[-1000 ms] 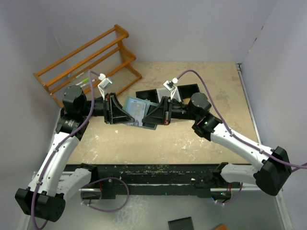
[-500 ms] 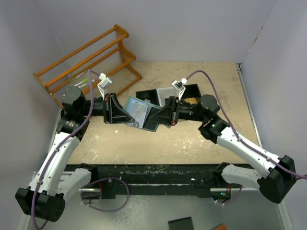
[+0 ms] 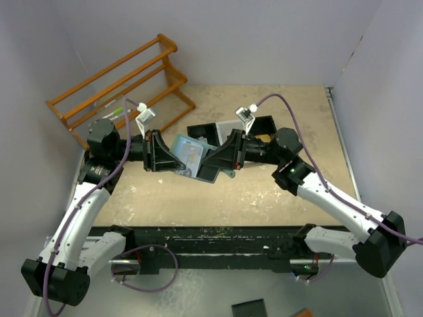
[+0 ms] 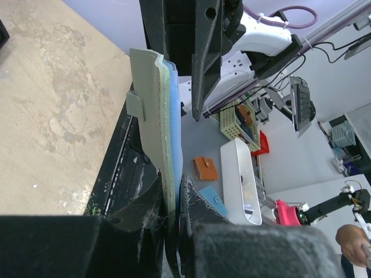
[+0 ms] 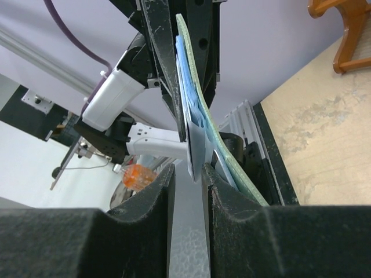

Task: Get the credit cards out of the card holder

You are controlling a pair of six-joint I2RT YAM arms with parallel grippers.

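Observation:
The card holder point(image 3: 187, 150), teal-green outside and light blue inside, is held up in the air between the two arms. My left gripper point(image 3: 173, 161) is shut on its left end; in the left wrist view the card holder point(image 4: 152, 116) stands on edge, pinched between the left gripper's point(image 4: 174, 204) pads. A pale credit card point(image 3: 205, 172) sticks out of the holder toward the right arm. My right gripper point(image 3: 215, 164) is around that card with its jaws slightly apart. In the right wrist view the card's point(image 5: 194, 155) edge stands between the right gripper's point(image 5: 188, 174) pads, with a gap on its left side.
A wooden rack point(image 3: 119, 82) stands at the back left, with pens point(image 3: 114, 111) on its lower end. A black compartment tray point(image 3: 228, 125) lies on the table behind the right gripper. Grey walls close in on the left, back and right.
The right gripper, shut on the pale card a second ago, has drawn it further out of the holder and now has parted its jaws. The left gripper closed a little tighter on the holder.

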